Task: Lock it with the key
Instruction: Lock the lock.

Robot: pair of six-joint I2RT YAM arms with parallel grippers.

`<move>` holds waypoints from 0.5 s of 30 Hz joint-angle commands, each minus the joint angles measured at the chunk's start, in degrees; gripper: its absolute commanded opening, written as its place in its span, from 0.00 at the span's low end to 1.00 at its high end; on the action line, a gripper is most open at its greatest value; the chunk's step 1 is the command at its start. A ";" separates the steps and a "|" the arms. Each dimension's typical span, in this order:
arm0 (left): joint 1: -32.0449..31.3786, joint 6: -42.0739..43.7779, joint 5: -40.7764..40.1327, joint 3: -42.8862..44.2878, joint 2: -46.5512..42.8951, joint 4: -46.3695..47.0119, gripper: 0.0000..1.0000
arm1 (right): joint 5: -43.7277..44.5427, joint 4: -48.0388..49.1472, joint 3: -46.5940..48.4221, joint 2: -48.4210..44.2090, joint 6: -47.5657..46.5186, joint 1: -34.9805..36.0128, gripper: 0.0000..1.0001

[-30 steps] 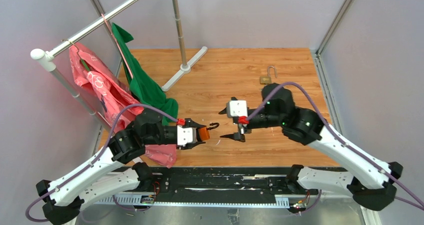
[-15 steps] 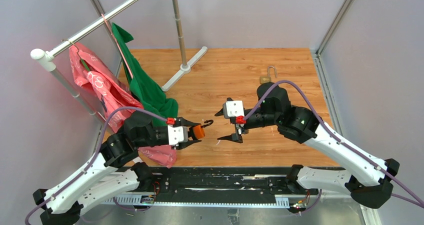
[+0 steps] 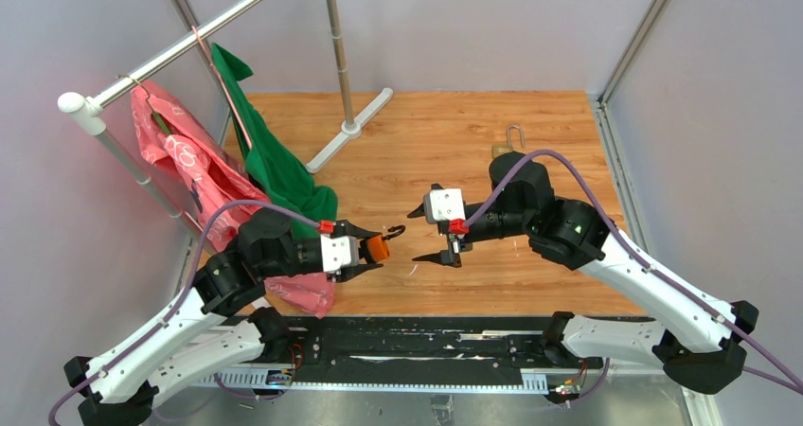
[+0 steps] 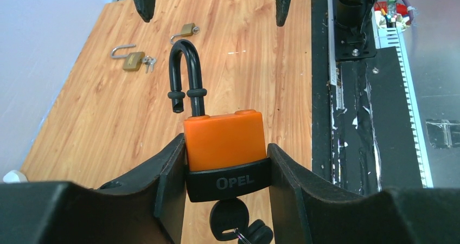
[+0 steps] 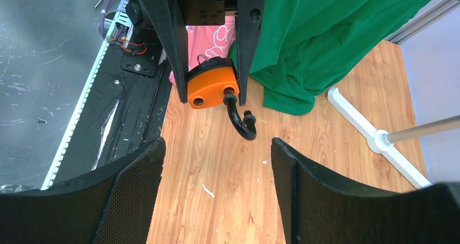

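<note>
Right now the left pincer (image 3: 367,249) is squeezed tight on the orange padlock (image 4: 223,138), up off the tabletop (image 3: 455,133); its black shackle (image 4: 184,65) is popped open and points at the other arm, and the key (image 4: 230,222) sticks out of the bottom. The right pincer (image 3: 419,236) is wide open with nothing in it, near the shackle but not touching. I think it should come straight in and push the loose shackle end into its hole while the left one holds firm.
</note>
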 commanded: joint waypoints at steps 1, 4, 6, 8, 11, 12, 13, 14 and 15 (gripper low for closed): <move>0.50 -0.73 0.69 0.01 -0.42 4.21 0.00 | 0.31 -1.57 1.41 -0.42 -1.52 -0.36 0.74; 0.50 -0.58 0.56 0.06 -0.79 4.12 0.00 | 0.01 -1.57 0.93 -0.26 -2.45 -0.34 0.74; 0.50 -0.51 0.65 -0.20 -1.22 4.15 0.00 | -0.71 -1.67 1.55 0.55 -2.55 -0.29 0.72; 0.52 -0.66 0.79 -0.42 -1.38 4.34 0.00 | -1.46 -2.43 2.57 1.28 -2.71 -0.29 0.69; 0.50 -0.88 0.87 -0.59 -1.32 4.71 0.00 | -2.48 -2.74 3.16 1.40 -2.94 -0.29 0.65; 0.50 -0.89 0.87 -0.60 -1.31 4.92 0.00 | -2.79 -2.56 3.12 1.40 -2.87 -0.29 0.65; 0.50 -0.89 0.87 -0.53 -1.36 5.00 0.00 | -2.95 -1.91 2.96 1.47 -2.61 -0.29 0.65; 0.54 -0.98 0.88 -0.52 -1.38 5.02 0.00 | -2.97 -0.87 2.87 1.63 -2.04 -0.29 0.64; 0.50 -1.15 0.95 -0.40 -1.38 4.99 0.00 | -2.70 0.18 2.75 2.01 -1.25 -0.29 0.62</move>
